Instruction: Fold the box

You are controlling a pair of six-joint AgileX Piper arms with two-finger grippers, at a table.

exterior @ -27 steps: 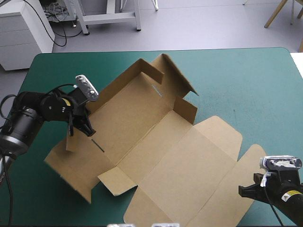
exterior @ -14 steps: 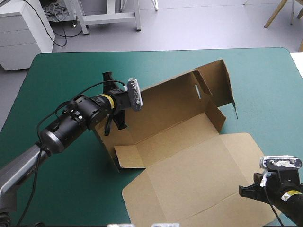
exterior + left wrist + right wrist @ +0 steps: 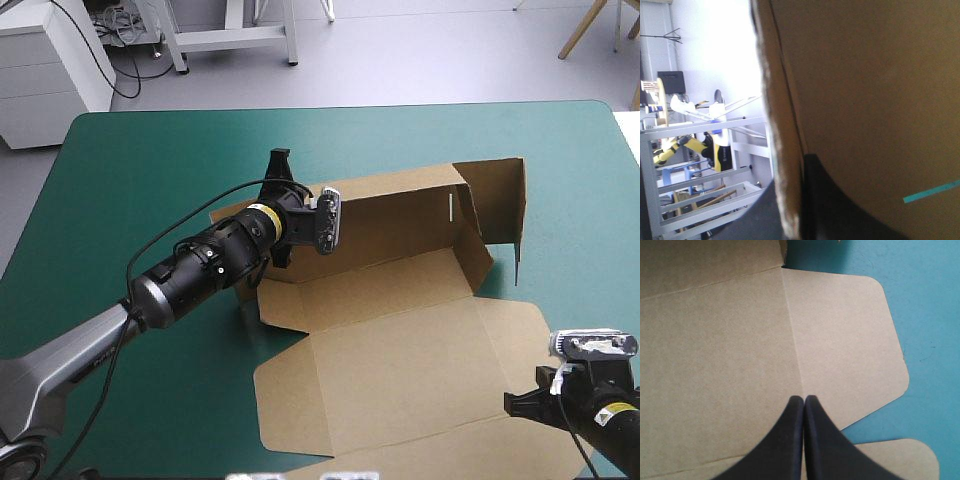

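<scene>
Brown box (image 3: 400, 310) wall upright in left tool (image 3: 792, 200)

The left gripper (image 3: 790, 172), earlier low over the table's (image 3: 150, 150) left side, has swung in toward the middle, its arm now reaching much farther across. With it the box (image 3: 400, 340) has turned and slid to the right: it lay slantwise before and now sits nearly square to the table's edges. Its long wall (image 3: 400, 215), which leaned outward earlier, now stands upright along the far side, and the end flap (image 3: 500, 200) has risen upright near the table's right edge.
</scene>
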